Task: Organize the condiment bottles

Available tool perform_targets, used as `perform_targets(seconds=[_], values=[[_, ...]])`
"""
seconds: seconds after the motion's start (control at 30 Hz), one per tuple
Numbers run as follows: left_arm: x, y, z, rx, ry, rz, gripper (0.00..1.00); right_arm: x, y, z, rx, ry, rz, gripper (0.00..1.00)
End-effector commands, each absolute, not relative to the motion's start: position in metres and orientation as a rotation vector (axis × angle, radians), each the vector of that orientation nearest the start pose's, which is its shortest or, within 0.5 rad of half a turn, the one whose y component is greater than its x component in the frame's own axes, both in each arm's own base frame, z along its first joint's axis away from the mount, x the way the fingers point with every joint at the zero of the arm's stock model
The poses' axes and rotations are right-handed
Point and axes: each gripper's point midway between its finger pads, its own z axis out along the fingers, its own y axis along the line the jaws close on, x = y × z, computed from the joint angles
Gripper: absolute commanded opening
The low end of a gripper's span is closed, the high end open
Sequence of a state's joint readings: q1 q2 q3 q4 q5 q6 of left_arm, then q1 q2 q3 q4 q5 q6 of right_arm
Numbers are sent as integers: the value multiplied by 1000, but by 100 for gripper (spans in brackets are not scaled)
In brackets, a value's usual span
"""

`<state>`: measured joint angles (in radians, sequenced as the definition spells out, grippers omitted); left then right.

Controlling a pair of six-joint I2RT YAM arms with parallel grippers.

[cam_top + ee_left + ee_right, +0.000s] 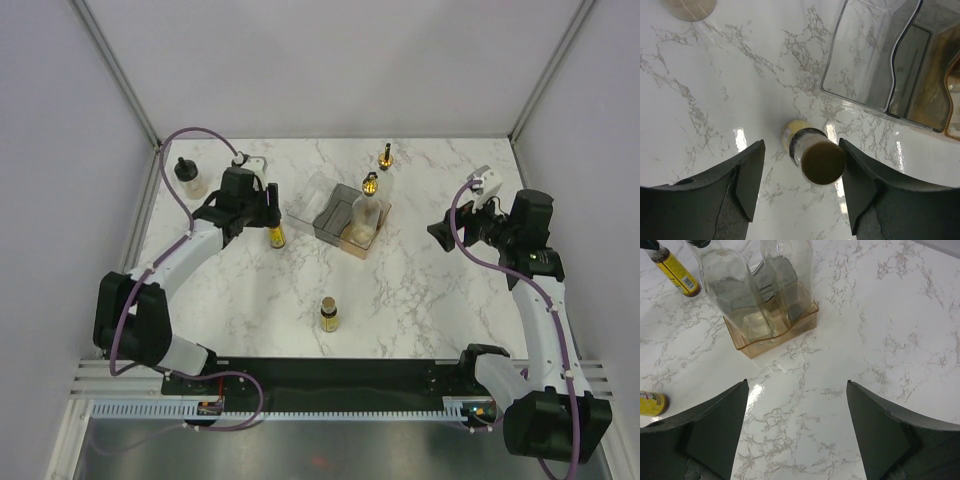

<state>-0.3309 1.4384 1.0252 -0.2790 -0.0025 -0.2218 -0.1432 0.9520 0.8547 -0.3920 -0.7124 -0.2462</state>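
My left gripper [801,142] straddles a tiny amber gold-capped bottle [822,162] on the desk [715,100], just beside the compartment tray [840,75]. The jaws are partly open, one finger at the cap and the other apart. My right gripper [797,385] hangs wide, holding nothing, facing the tray's peach end.

The compartment tray [318,205] sits at the centre of the worktop [430,300], with two tall bottles [364,208] standing in its 3 o'clock end compartment. Taken from the tray, a squat bottle [189,177] stands well apart at 10 o'clock, and a small bottle [277,237] just beside at 8 o'clock, between the spread fingers of the left claw [800,150]. Another small bottle [329,314] stands well apart at 6 o'clock, and the right claw [440,232] lies well apart at 3 o'clock.
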Motion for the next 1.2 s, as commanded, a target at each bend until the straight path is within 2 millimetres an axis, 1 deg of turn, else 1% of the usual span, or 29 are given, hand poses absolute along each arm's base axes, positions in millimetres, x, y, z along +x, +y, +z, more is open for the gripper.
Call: perform_targets(seconds=[0.0, 0.07, 0.17, 0.2, 0.27, 0.3, 0.37, 0.4, 0.43, 0.5, 0.53, 0.63, 0.67, 0.7, 0.73, 0.77, 0.83, 0.87, 0.93, 0.97, 1.0, 1.03, 1.13, 1.17], values=[[401, -139, 158, 143, 2201, -209, 68, 298, 69, 241, -557, 1825, 481, 89], [405, -147, 156, 162, 2204, -201, 66, 298, 67, 241, -552, 1827, 479, 89], [407, -155, 155, 196, 2201, -178, 52, 298, 66, 242, -550, 1824, 475, 89], [408, -156, 157, 198, 2194, -174, 37, 298, 65, 242, -548, 1825, 475, 88], [408, -156, 159, 199, 2186, -150, 17, 297, 66, 242, -549, 1826, 479, 88], [406, -155, 164, 208, 2172, -141, 4, 297, 66, 242, -550, 1825, 478, 89], [403, -157, 172, 228, 2148, -121, 2, 297, 65, 241, -548, 1827, 481, 88], [400, -156, 186, 243, 2114, -118, 2, 297, 65, 242, -550, 1825, 481, 88], [397, -161, 193, 262, 2095, -122, 2, 297, 65, 242, -549, 1825, 482, 88], [394, -164, 211, 287, 2057, -119, 2, 297, 65, 241, -549, 1826, 485, 88], [390, -167, 224, 293, 2029, -132, 2, 297, 65, 241, -547, 1828, 485, 89], [386, -175, 248, 313, 1992, -180, 2, 298, 64, 241, -545, 1828, 484, 88], [386, -182, 257, 328, 1979, -222, 2, 298, 64, 240, -544, 1832, 484, 89], [386, -187, 261, 335, 1973, -248, 2, 298, 64, 240, -544, 1832, 484, 89], [387, -193, 260, 351, 1979, -271, 2, 298, 63, 240, -542, 1832, 481, 88], [388, -203, 269, 375, 1963, -329, 2, 298, 63, 239, -540, 1835, 481, 88], [391, -213, 275, 392, 1953, -376, 2, 298, 63, 240, -542, 1834, 482, 89], [396, -224, 278, 408, 1951, -419, 2, 298, 63, 239, -541, 1835, 483, 88], [402, -234, 282, 419, 1945, -454, 2, 298, 62, 239, -540, 1834, 484, 89], [411, -244, 284, 428, 1942, -479, 2, 298, 63, 239, -542, 1835, 487, 89], [414, -249, 286, 435, 1937, -487, 2, 298, 62, 238, -540, 1837, 488, 88], [423, -258, 286, 445, 1938, -502, 2, 298, 63, 238, -541, 1838, 491, 88], [434, -273, 284, 472, 1935, -530, 2, 298, 62, 238, -539, 1838, 493, 89], [440, -278, 293, 475, 1913, -539, 2, 298, 62, 238, -540, 1838, 495, 89]])
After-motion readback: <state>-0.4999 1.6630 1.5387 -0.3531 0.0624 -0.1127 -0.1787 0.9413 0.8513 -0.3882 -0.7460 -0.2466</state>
